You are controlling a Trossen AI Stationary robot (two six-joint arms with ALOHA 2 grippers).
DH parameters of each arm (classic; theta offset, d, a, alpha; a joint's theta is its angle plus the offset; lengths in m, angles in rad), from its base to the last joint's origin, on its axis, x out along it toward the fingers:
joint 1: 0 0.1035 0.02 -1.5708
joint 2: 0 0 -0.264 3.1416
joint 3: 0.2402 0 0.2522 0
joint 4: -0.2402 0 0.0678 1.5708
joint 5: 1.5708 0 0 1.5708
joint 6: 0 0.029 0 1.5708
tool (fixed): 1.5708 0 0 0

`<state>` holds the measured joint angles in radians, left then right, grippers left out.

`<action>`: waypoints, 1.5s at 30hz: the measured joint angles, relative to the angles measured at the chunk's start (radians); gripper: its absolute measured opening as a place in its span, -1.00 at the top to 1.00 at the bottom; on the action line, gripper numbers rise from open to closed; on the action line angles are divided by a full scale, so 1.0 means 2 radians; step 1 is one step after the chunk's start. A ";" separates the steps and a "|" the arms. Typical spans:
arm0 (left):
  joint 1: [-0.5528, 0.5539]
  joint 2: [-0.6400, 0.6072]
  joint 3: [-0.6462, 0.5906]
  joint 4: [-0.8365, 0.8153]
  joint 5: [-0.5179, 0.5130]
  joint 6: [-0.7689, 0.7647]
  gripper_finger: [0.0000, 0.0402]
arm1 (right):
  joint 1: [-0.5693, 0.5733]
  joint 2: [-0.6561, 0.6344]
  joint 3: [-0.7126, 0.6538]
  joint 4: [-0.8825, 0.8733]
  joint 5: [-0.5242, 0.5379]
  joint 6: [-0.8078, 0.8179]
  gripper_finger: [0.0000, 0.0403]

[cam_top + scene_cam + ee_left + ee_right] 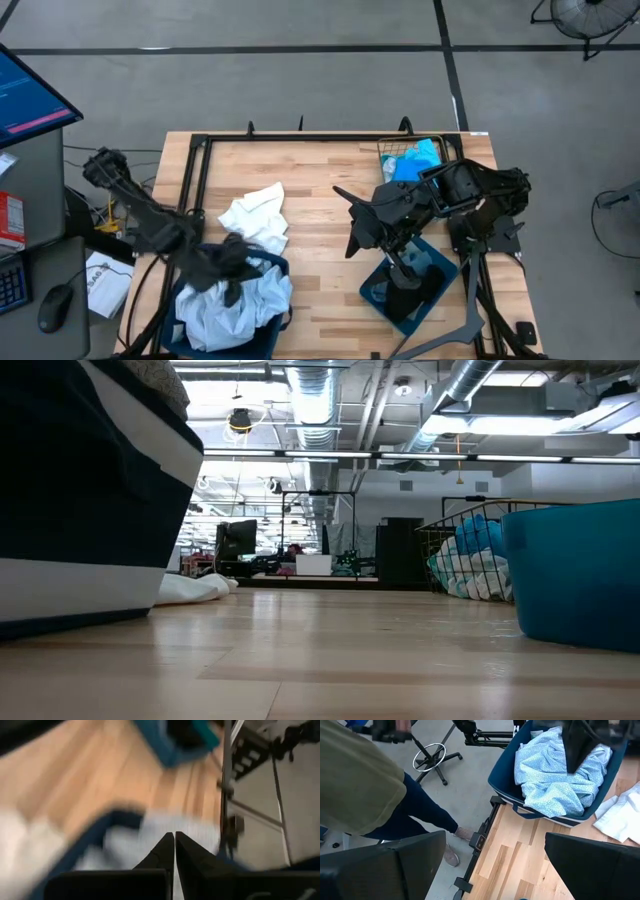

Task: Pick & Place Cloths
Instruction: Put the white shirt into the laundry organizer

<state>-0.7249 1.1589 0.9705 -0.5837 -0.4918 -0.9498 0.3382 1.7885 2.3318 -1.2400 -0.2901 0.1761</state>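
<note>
A pale blue cloth (228,305) fills the dark bin (276,268) at the table's front left corner; the right wrist view shows it crumpled and patterned with fine dots. The left gripper (174,851) hangs just above that bin, its fingers pressed together with nothing between them. A white cloth (256,215) lies on the bare wood just behind the bin. At the back right corner a wire basket (392,155) holds turquoise and blue cloths (418,159). The right gripper (495,865) is raised over the table, its fingers spread wide and empty. A teal bin (434,262) sits near the front right. A person (365,785) stands beside the table's front edge.
</note>
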 joint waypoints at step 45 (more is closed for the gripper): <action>-0.077 0.248 -0.028 0.052 0.158 -0.151 0.99 | -0.007 0.000 0.000 -0.032 0.051 -0.066 -0.65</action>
<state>-0.8787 1.6551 0.9150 -0.4801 -0.1749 -1.2513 0.3241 1.7885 2.3322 -1.3031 -0.1889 0.0438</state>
